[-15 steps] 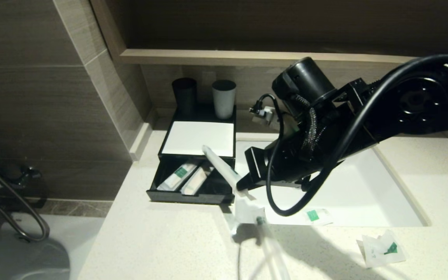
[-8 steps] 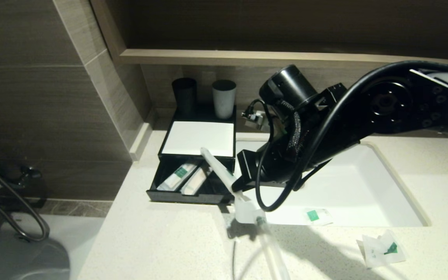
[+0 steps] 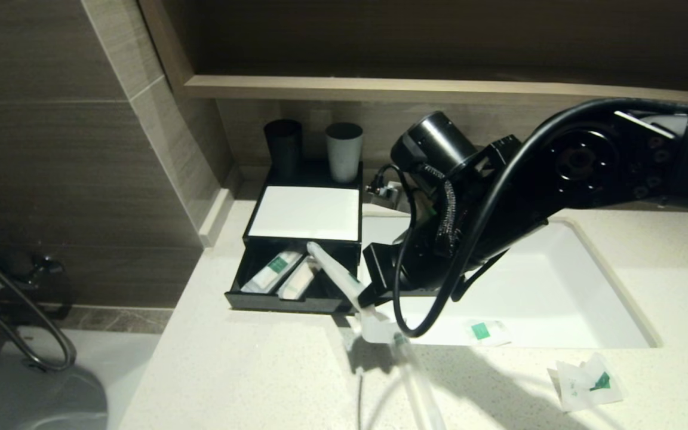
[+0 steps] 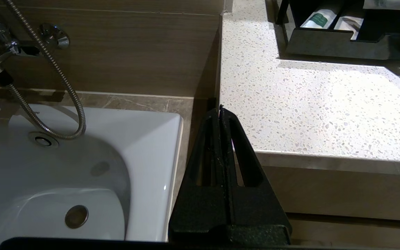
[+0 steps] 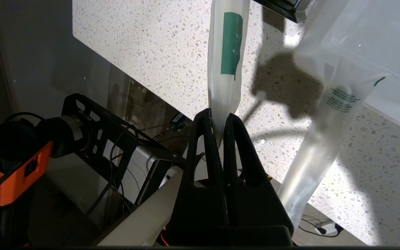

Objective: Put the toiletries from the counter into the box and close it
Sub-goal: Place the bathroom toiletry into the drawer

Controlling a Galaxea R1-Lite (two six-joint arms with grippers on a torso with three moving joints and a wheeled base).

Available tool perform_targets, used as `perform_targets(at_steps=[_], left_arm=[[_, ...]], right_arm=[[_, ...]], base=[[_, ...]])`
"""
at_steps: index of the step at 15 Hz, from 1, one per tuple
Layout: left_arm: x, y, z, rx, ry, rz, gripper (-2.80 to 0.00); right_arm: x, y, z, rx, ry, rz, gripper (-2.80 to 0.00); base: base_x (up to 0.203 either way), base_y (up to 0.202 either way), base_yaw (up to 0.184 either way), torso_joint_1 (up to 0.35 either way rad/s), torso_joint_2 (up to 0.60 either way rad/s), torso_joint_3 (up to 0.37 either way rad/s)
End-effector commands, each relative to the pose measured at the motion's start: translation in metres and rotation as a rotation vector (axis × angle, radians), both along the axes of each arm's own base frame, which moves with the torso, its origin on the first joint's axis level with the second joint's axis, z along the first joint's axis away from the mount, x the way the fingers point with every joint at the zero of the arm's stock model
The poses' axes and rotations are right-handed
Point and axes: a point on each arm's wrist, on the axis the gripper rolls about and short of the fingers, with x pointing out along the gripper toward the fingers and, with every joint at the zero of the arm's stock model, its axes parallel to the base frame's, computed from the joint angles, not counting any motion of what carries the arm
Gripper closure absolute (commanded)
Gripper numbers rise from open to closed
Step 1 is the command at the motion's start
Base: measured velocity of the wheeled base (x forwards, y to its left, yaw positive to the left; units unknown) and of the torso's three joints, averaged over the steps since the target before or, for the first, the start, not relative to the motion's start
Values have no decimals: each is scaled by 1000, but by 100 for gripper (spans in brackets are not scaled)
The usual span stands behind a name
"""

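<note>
Gripping sachet (image 5: 225, 66), right gripper (image 3: 365, 294) hangs just past open drawer (image 3: 287, 298) front edge; left gripper (image 4: 219, 114) clenched.

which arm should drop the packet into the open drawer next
Right. The right gripper already pinches the long clear packet, whose far end hangs over the open drawer. The left gripper sits shut and empty off the counter's edge.

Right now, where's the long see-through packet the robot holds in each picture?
Head view: middle, the long packet slants across the black drawer's right end, in the right pincer.
Left wrist view: its end shows at the top right edge, over the drawer.
Right wrist view: long packet top middle, in that pincer.
Shared landmark: the speckled counter.
</note>
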Motion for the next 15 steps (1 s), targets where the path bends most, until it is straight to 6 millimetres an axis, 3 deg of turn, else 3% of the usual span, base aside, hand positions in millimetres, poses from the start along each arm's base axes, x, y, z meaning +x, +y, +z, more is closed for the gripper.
perform_targets(at_steps=[1,15], left_arm=[[0,0,0,0,0,1,0],[0,0,0,0,0,-1,0]], right_arm=[[1,5,-6,-13,14,6,0],[17,28,-23,-29,-26,-16,0]], base=[[0,0,0,0,0,0],[0,0,0,0,0,0]])
